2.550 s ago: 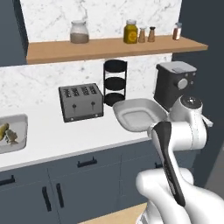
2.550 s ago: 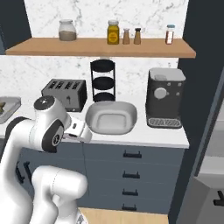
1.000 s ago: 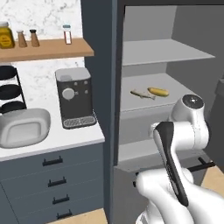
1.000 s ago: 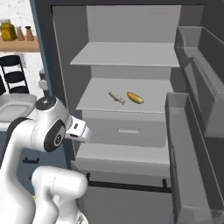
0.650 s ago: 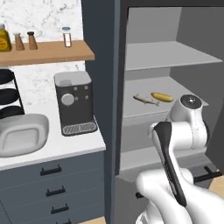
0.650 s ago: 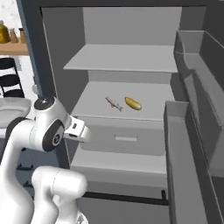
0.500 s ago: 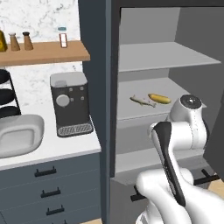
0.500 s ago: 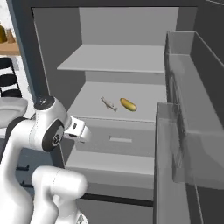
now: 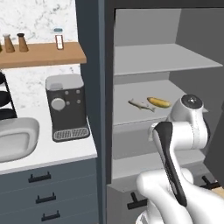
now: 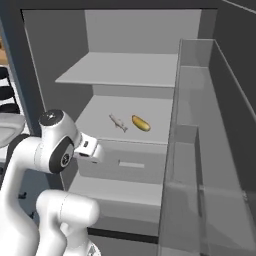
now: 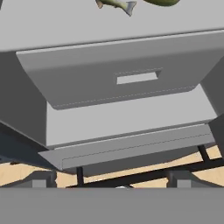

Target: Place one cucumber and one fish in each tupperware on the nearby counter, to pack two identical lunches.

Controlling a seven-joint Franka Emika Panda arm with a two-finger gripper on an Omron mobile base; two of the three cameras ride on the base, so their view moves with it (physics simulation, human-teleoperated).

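Observation:
One brownish-grey fish [image 9: 141, 104] and one yellow-green cucumber [image 9: 159, 102] lie side by side on the middle shelf of an open fridge, the fish to the left. They also show as the fish [image 10: 118, 122] and cucumber [image 10: 141, 123] in the right base view, and the fish [image 11: 116, 3] and cucumber [image 11: 164, 1] sit at the top edge of the hand view. A light-grey tupperware [image 9: 15, 140] rests on the white counter [image 9: 52, 153] at the far left. My hand [image 10: 90, 148] hangs in front of the fridge and above the level of that shelf; its fingers are hidden.
A black coffee machine [image 9: 66, 107] stands on the counter's right end, under a wooden wall shelf [image 9: 43, 52]. The fridge door [image 10: 200, 150] stands open on the right. A grey fridge drawer [image 11: 127, 78] sits right before the hand.
The whole picture has slid as the base drove right, from the counter to the open fridge. The arm keeps its tucked pose. Fish and cucumber lie still.

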